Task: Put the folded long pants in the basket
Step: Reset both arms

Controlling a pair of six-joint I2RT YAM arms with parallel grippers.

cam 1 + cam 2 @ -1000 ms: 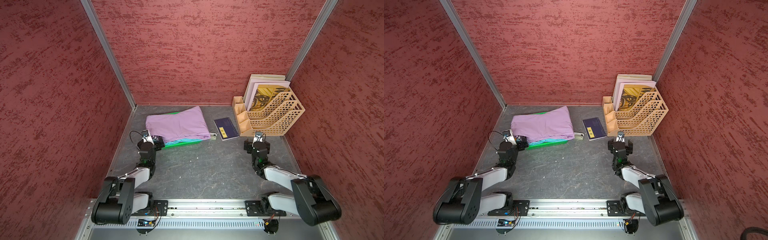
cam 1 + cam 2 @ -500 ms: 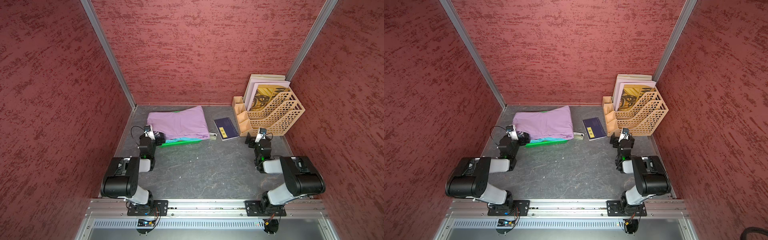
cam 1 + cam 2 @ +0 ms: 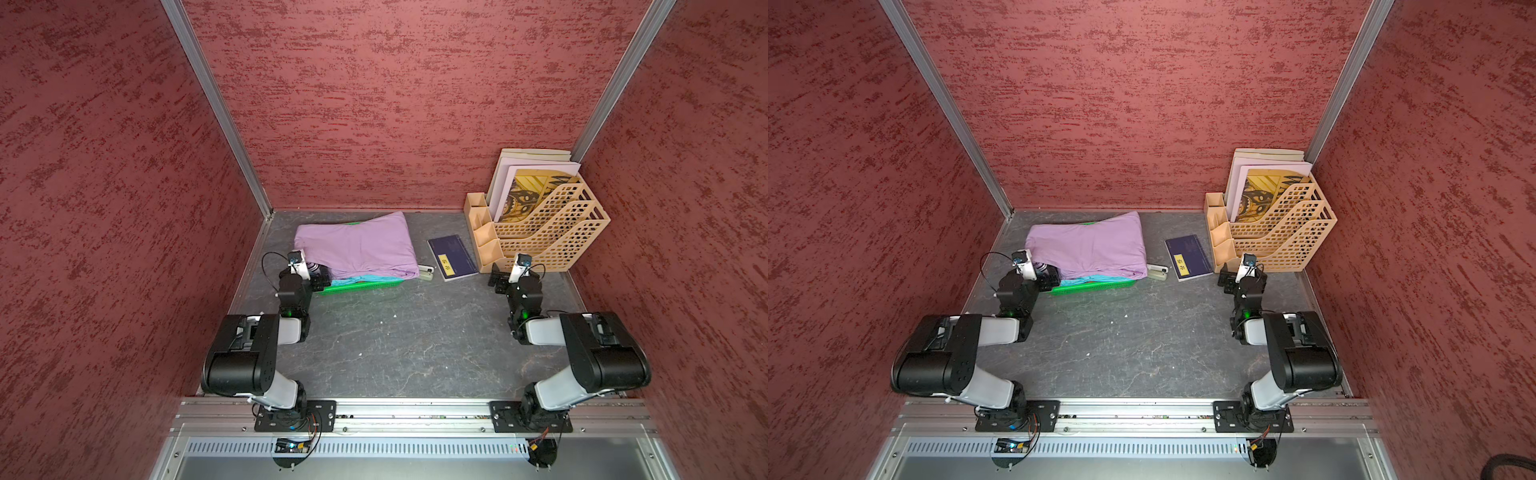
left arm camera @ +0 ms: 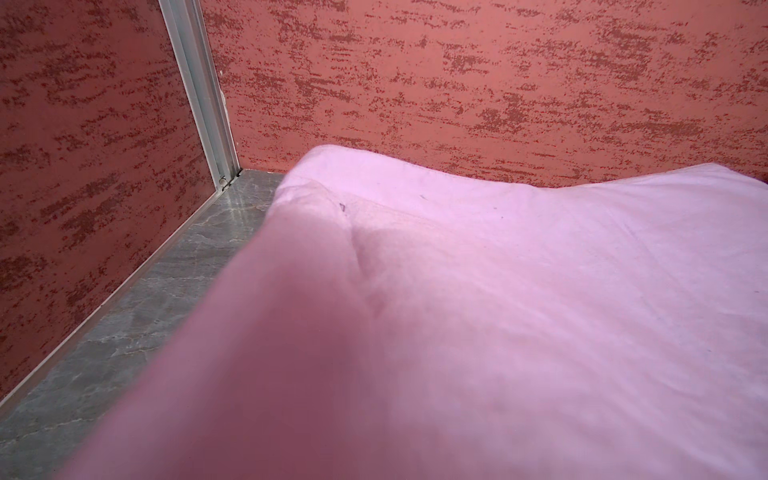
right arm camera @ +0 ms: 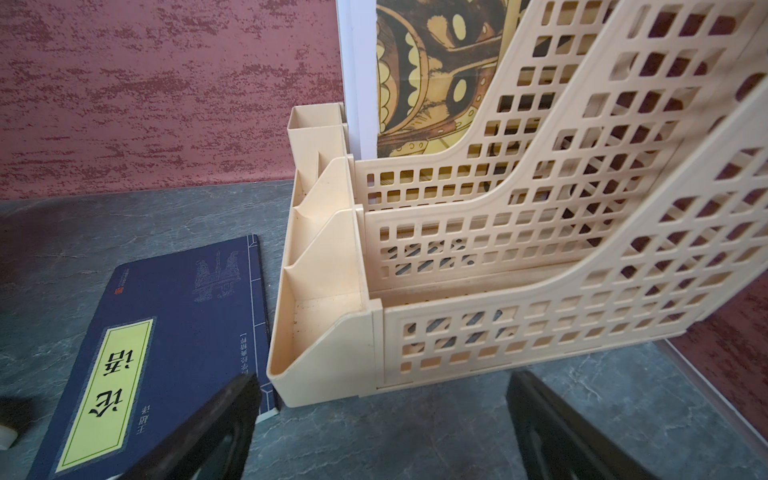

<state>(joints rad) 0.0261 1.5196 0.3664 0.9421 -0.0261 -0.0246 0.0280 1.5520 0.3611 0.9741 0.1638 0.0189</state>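
Lilac pants (image 3: 357, 245) top the pile in the green basket (image 3: 361, 286), far left, teal pair (image 3: 365, 277) beneath: looks nearly done. Left gripper (image 3: 320, 278) spreads wide at its near corner, grip hidden; right gripper (image 5: 382, 399) gapes empty by the rack (image 3: 548, 232).

Two pants (image 3: 357, 245) (visible), one basket (image 3: 362, 286)

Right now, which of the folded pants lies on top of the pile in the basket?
The lilac purple pants: they cover the stack in the green basket, and only a teal pair shows its edge beneath them.
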